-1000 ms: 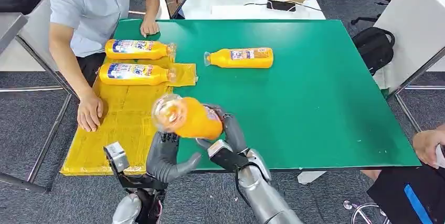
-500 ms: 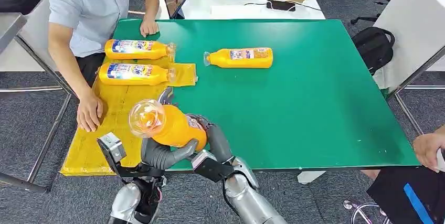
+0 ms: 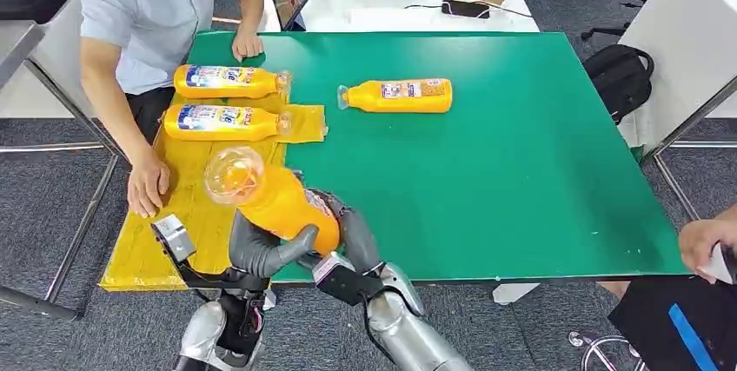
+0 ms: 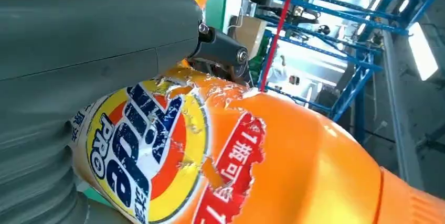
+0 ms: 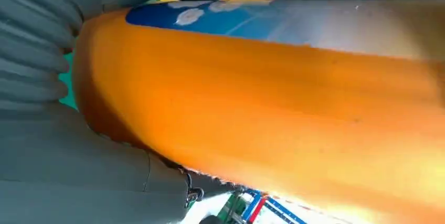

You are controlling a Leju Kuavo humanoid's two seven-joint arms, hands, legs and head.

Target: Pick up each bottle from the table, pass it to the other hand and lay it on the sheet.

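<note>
An orange bottle (image 3: 276, 201) hangs tilted over the table's near edge, its clear cap up and to the left, at the right border of the yellow sheet (image 3: 195, 215). My left hand (image 3: 259, 249) wraps it from below. My right hand (image 3: 351, 228) is letting go of it on the right side. The bottle (image 4: 294, 150) fills the left wrist view beside my left hand (image 4: 78, 51). In the right wrist view the bottle (image 5: 273, 93) lies against my right hand (image 5: 63, 171). Two orange bottles (image 3: 228, 82) (image 3: 224, 122) lie on the sheet's far end. A third bottle (image 3: 398, 96) lies on the green table (image 3: 521, 171).
A person sits at the table's left with one hand (image 3: 149, 184) resting on the sheet and the other (image 3: 248, 43) on the far corner. Another person's hand (image 3: 706, 241) shows at the right edge. A black backpack (image 3: 619, 76) stands beside the table.
The bottle and both hands have moved left toward the sheet. My left hand has risen and wrapped around the bottle's underside.
</note>
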